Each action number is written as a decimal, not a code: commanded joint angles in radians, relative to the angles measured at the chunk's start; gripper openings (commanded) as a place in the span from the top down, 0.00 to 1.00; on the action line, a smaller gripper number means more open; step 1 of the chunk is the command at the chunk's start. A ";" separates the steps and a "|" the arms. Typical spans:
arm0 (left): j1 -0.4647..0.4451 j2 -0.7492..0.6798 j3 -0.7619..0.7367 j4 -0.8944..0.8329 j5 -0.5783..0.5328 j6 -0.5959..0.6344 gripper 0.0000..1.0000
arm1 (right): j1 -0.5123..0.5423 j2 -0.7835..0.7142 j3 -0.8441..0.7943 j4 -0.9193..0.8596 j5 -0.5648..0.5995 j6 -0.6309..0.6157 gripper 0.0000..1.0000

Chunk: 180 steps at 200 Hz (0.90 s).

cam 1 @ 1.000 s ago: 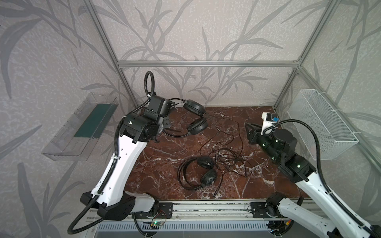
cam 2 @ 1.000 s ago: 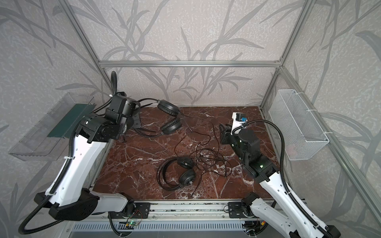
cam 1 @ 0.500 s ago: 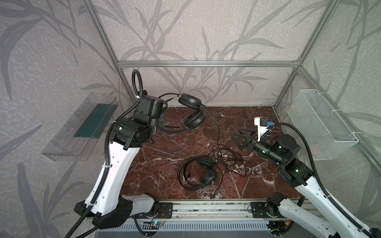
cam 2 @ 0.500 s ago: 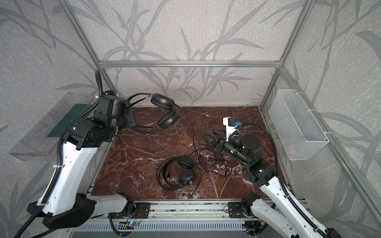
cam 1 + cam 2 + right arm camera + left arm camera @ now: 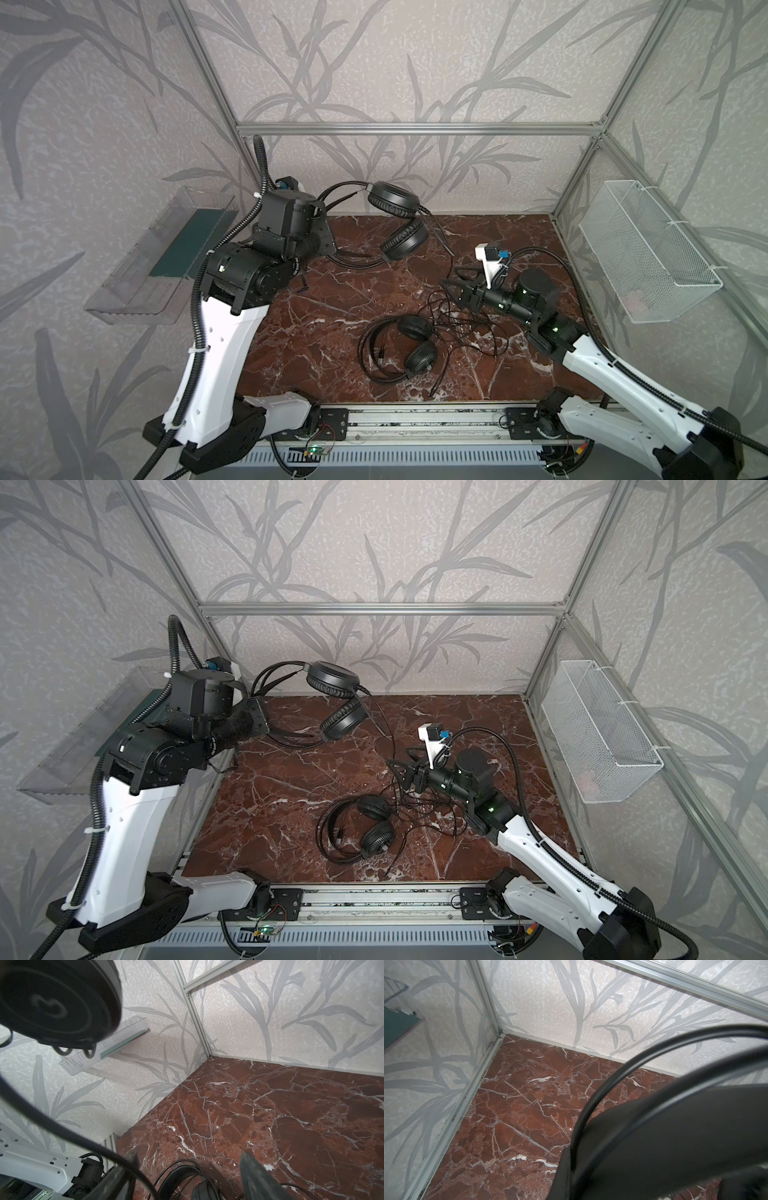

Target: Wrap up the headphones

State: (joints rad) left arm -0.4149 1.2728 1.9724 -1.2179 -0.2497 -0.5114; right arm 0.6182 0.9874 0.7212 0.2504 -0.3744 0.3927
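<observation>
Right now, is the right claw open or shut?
Open. In the right wrist view, the right claw has its fingers wide apart, with the marble table showing between their tips.

Thin bands of the headphones (image 5: 588,1105) curve over the red table (image 5: 519,1118) by its far left corner, beside a blurry dark shape (image 5: 675,1147), maybe their strap.

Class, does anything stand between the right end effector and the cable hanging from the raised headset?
Nothing visible does. The open right end effector sits right beside the raised headset's hanging cable; the other headset lies lower, not between them.
</observation>
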 commanded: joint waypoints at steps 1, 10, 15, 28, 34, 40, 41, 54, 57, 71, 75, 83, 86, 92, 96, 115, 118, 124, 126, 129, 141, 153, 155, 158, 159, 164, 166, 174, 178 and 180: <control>0.011 -0.053 0.034 0.061 0.094 -0.006 1.00 | 0.006 0.040 0.009 0.053 0.038 -0.029 0.33; 0.017 -0.066 0.032 0.060 0.116 0.008 1.00 | 0.006 0.049 0.005 0.030 0.085 -0.047 0.40; 0.022 -0.074 0.030 0.062 0.129 0.016 1.00 | 0.006 0.052 -0.001 0.030 0.107 -0.059 0.46; 0.026 -0.105 0.009 0.073 0.159 0.048 1.00 | 0.004 0.057 -0.022 0.033 0.164 -0.085 0.60; 0.026 -0.125 -0.009 0.083 0.171 0.063 1.00 | 0.001 0.060 -0.026 0.034 0.175 -0.098 0.68; 0.026 -0.148 -0.031 0.094 0.184 0.077 1.00 | -0.006 0.063 -0.024 0.025 0.180 -0.109 0.75; 0.026 -0.152 -0.034 0.096 0.186 0.078 1.00 | -0.006 0.063 -0.023 0.023 0.181 -0.110 0.76; 0.026 -0.196 -0.078 0.103 0.204 0.110 1.00 | -0.017 0.068 -0.009 -0.009 0.206 -0.119 0.86; 0.026 -0.206 -0.087 0.102 0.204 0.116 1.00 | -0.019 0.068 -0.003 -0.019 0.212 -0.121 0.88; 0.025 -0.245 -0.124 0.086 0.156 0.125 1.00 | -0.022 0.052 0.017 -0.068 0.257 -0.122 0.97; 0.025 -0.254 -0.133 0.078 0.117 0.121 1.00 | -0.023 0.046 0.021 -0.079 0.272 -0.120 0.98; 0.025 -0.268 -0.147 0.060 0.048 0.107 1.00 | -0.023 0.039 0.024 -0.096 0.274 -0.115 0.99; 0.026 -0.272 -0.151 0.054 0.029 0.107 1.00 | -0.022 0.035 0.023 -0.099 0.251 -0.121 0.99; 0.025 -0.278 -0.153 0.045 -0.012 0.106 1.00 | -0.021 0.032 0.020 -0.103 0.214 -0.125 1.00; 0.025 -0.275 -0.150 0.033 -0.041 0.098 1.00 | -0.014 0.030 0.021 -0.114 0.189 -0.119 1.00; 0.027 -0.228 -0.099 -0.040 -0.136 0.044 1.00 | 0.062 0.033 0.048 -0.222 0.150 -0.104 1.00; 0.027 -0.220 -0.092 -0.048 -0.137 0.037 1.00 | 0.079 0.034 0.054 -0.243 0.154 -0.105 1.00; 0.027 -0.200 -0.079 -0.061 -0.137 0.022 1.00 | 0.118 0.036 0.063 -0.283 0.167 -0.110 1.00; 0.028 -0.196 -0.076 -0.064 -0.138 0.019 1.00 | 0.126 0.036 0.065 -0.296 0.175 -0.112 1.00; 0.028 -0.184 -0.072 -0.069 -0.132 0.010 1.00 | 0.152 0.037 0.068 -0.314 0.188 -0.115 1.00; 0.031 -0.134 -0.046 -0.098 -0.125 -0.012 1.00 | 0.233 0.041 0.084 -0.387 0.217 -0.133 1.00; 0.034 -0.079 -0.015 -0.139 -0.135 -0.027 1.00 | 0.293 0.041 0.110 -0.463 0.231 -0.142 1.00; 0.034 -0.068 -0.012 -0.146 -0.136 -0.029 1.00 | 0.303 0.041 0.115 -0.477 0.233 -0.144 1.00; 0.035 -0.054 -0.008 -0.155 -0.136 -0.030 1.00 | 0.315 0.039 0.123 -0.495 0.236 -0.146 1.00; 0.036 -0.050 -0.007 -0.158 -0.136 -0.030 1.00 | 0.320 0.038 0.126 -0.500 0.237 -0.147 1.00; 0.036 -0.030 -0.003 -0.171 -0.136 -0.032 1.00 | 0.337 0.035 0.139 -0.526 0.238 -0.151 1.00; 0.036 -0.023 -0.003 -0.175 -0.135 -0.033 1.00 | 0.344 0.032 0.144 -0.533 0.239 -0.153 1.00; 0.034 0.004 -0.011 -0.188 -0.133 -0.036 1.00 | 0.369 0.025 0.163 -0.560 0.239 -0.158 1.00; 0.035 0.014 -0.018 -0.191 -0.137 -0.038 1.00 | 0.380 0.022 0.177 -0.575 0.237 -0.162 1.00; 0.035 0.018 -0.023 -0.192 -0.139 -0.039 1.00 | 0.385 0.022 0.187 -0.588 0.236 -0.165 1.00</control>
State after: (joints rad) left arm -0.3851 1.2221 1.9446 -1.3689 -0.3595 -0.4808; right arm 0.9447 1.0351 0.8215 -0.1673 -0.1616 0.2607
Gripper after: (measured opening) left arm 0.061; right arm 0.056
